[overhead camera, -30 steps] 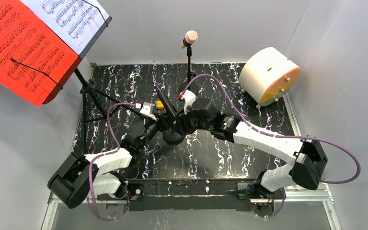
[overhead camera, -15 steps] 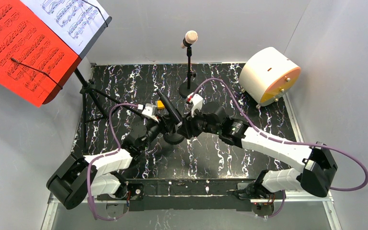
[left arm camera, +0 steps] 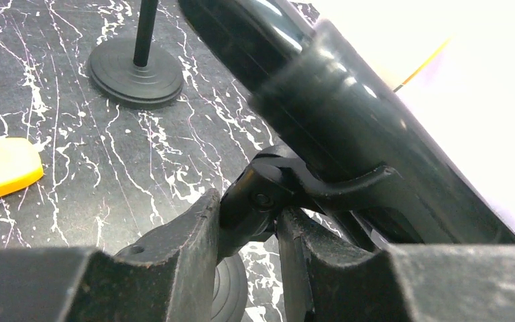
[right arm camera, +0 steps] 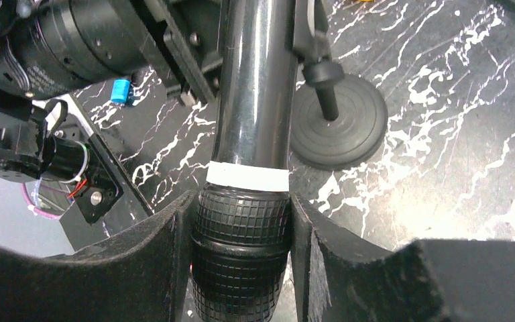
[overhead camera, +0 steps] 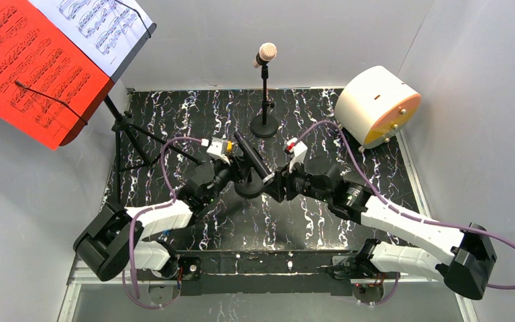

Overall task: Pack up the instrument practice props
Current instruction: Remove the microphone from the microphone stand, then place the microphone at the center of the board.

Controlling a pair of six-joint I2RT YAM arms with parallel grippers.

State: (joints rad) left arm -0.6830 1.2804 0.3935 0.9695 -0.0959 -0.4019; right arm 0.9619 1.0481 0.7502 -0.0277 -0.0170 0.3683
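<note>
The black microphone (overhead camera: 249, 154) leans in its clip on a short pole with a round base (overhead camera: 247, 190) at mid-table. My left gripper (overhead camera: 236, 173) is shut on the clip's black swivel joint (left arm camera: 255, 201) at the pole top, with the microphone body (left arm camera: 322, 100) just above it. My right gripper (overhead camera: 273, 182) is shut on the microphone's black mesh head (right arm camera: 241, 248), below a white band (right arm camera: 247, 176). The beige-headed microphone (overhead camera: 266, 52) stands upright on its pole and base (overhead camera: 264, 126) at the back. The tripod music rack (overhead camera: 129, 144) at far left carries a red sheet (overhead camera: 20, 60) and a white sheet (overhead camera: 104, 23).
A big white cylinder with an orange face (overhead camera: 375, 107) sits at the back right corner. A small orange and white block (left arm camera: 3, 168) lies on the black marbled table (overhead camera: 308, 215) near my left wrist. Grey walls close in on three sides.
My right arm has swung right and toward the near edge, its jaws closing slightly on the black microphone's head. The microphone and left gripper have shifted right with it.
</note>
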